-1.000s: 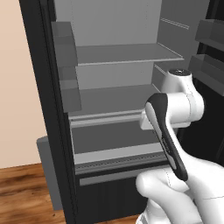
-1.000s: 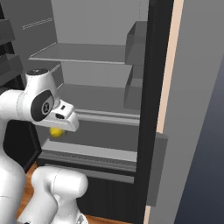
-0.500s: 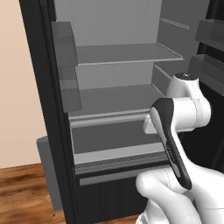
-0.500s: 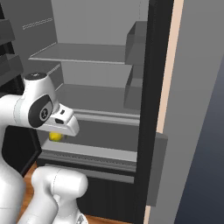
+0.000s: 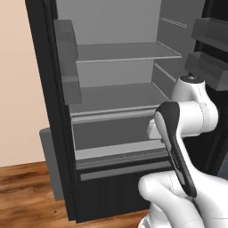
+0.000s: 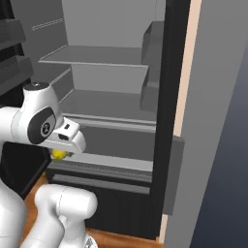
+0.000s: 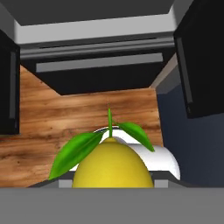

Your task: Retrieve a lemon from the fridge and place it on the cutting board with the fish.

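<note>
Between the jaws: lemon (image 7: 113, 164), yellow, two green leaves, gripped below the white hand, outside the open fridge (image 5: 120, 102) above the wood floor (image 7: 87, 109). Risk: a loose hold on round skin could drop it during the swing away.

Robot arm (image 5: 191, 111): glossy white rounded link shells, a dark grey disc at the joint face, a black elongated cover along one link, bulbous white base
</note>
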